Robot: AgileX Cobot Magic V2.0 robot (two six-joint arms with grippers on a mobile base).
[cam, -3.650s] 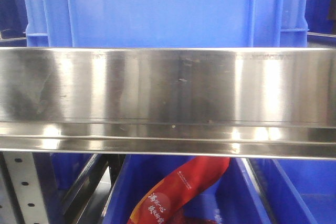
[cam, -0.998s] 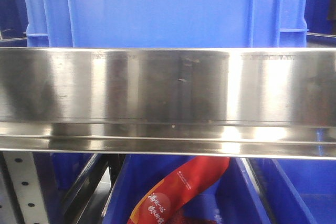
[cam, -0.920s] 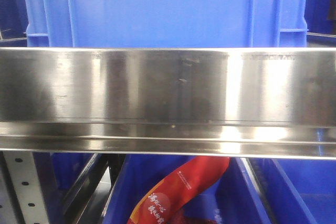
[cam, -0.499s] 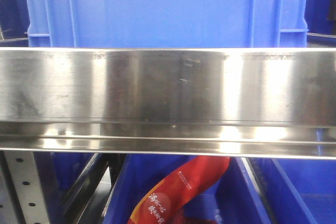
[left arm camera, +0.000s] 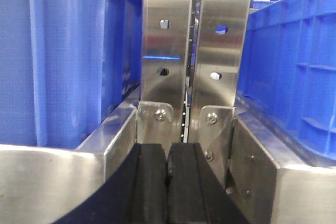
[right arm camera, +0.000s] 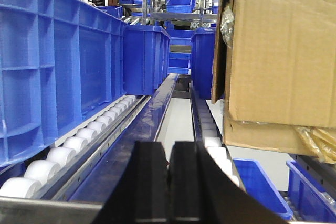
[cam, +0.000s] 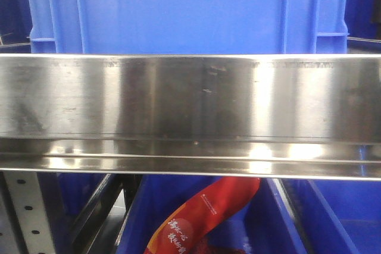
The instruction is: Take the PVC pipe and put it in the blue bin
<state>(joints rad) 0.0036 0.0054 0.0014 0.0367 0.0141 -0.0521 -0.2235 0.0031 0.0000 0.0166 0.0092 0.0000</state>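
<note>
Steel shelving fills your front view: a brushed stainless rail (cam: 190, 111) runs across, with a large blue plastic bin (cam: 184, 10) sitting above it and a red printed packet (cam: 205, 215) in a lower blue crate (cam: 351, 212). Your left gripper (left arm camera: 167, 182) has its black pads pressed together, holding nothing, facing perforated steel uprights (left arm camera: 194, 51). Your right gripper (right arm camera: 169, 182) is likewise closed and empty, beside a brown cardboard box (right arm camera: 278, 56) and white conveyor rollers (right arm camera: 79, 142). You can't see any PVC pipe.

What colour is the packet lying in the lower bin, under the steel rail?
Red with white lettering; the packet shows only in the exterior front-facing view.
</note>
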